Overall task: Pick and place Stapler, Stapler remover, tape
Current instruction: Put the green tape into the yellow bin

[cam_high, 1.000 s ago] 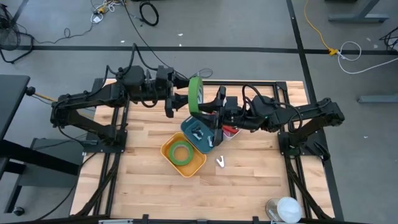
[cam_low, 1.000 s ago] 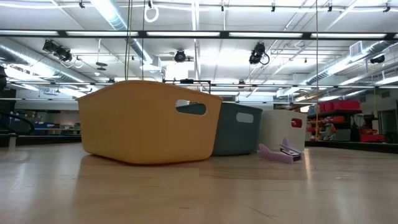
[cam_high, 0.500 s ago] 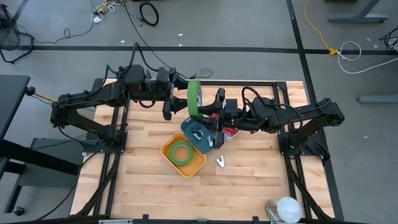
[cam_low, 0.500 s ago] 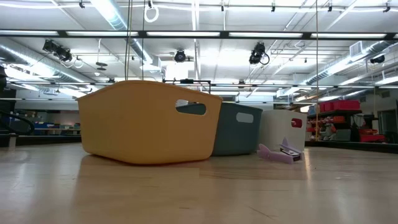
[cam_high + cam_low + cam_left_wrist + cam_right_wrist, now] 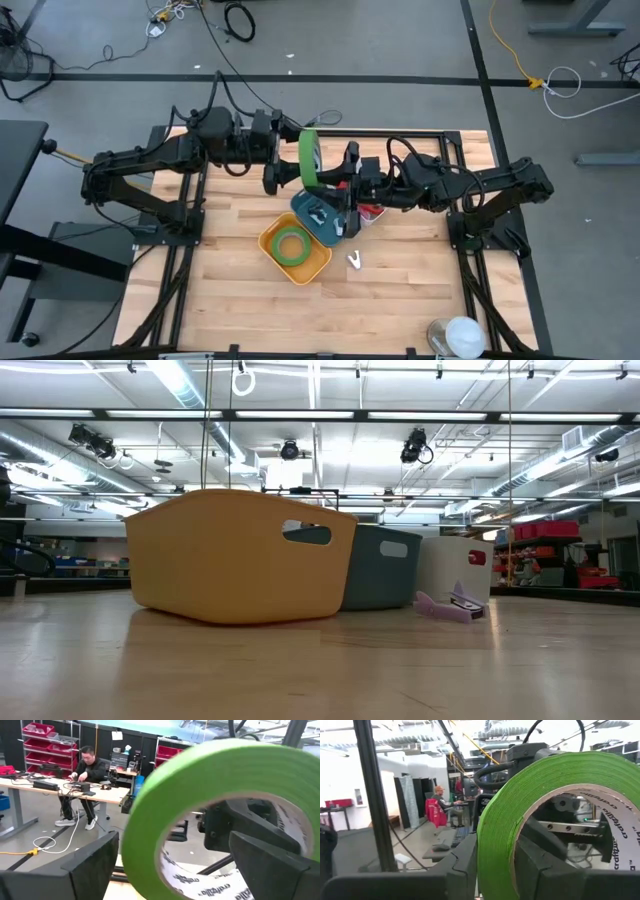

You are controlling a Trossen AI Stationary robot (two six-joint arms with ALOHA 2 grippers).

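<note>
High above the table's middle, a green tape roll (image 5: 310,158) stands on edge between my two grippers, which point level at each other. My right gripper (image 5: 502,870) is shut on the roll's wall. My left gripper (image 5: 175,870) is open, with one finger (image 5: 95,865) just outside the roll (image 5: 150,820) and the other (image 5: 265,865) before its hollow. A second green roll (image 5: 292,243) lies in the yellow bin (image 5: 318,262). A pale lilac staple remover (image 5: 355,261) lies on the table, also in the low view (image 5: 450,605). I cannot pick out the stapler for certain. My right gripper pinches the roll's wall (image 5: 495,845), with one finger (image 5: 465,865) outside the ring and one (image 5: 540,865) inside its hollow. The fingers come level from the table's right side. The roll is lifted clear of everything and stands upright on edge, its hollow facing both arms.
Three bins stand in a row below the grippers: yellow (image 5: 240,555), teal (image 5: 300,205) holding a dark-and-white object (image 5: 320,212), and white (image 5: 455,565) with something red (image 5: 372,210). Bare wood lies near the front edge. A white object (image 5: 460,335) sits at the near right corner.
The held green roll has swung a little toward the left arm and now shows more edge-on from above. Both arms have kept their places.
</note>
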